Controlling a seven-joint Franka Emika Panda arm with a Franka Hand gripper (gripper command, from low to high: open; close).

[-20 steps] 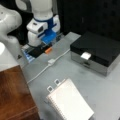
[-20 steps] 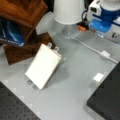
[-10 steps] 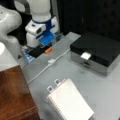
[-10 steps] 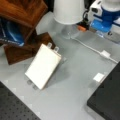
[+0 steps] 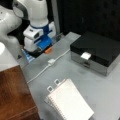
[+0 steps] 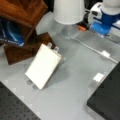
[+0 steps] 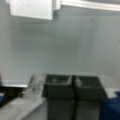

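My gripper (image 7: 73, 81) is shut, its two dark fingers (image 7: 58, 90) pressed together with nothing between them, low over the grey table (image 7: 65, 47). In both front views the white and blue hand (image 5: 39, 47) (image 6: 102, 27) sits at the back of the table. An orange piece (image 5: 48, 50) (image 6: 81, 28) lies right beside it. A white cable with a small connector (image 5: 51, 61) (image 6: 105, 53) runs across the table just in front of the hand. In the wrist view the connector (image 7: 31, 8) shows at the top left, ahead of the fingertips.
A black box (image 5: 97, 50) (image 6: 107, 100) with a white tag (image 5: 85, 55) (image 6: 99, 77) stands on one side. A white spiral notepad (image 5: 70, 102) (image 6: 43, 66) leans near dark wooden blocks (image 5: 13, 95) (image 6: 22, 12). A blue book (image 6: 10, 32) and the white robot base (image 6: 68, 11) stand behind.
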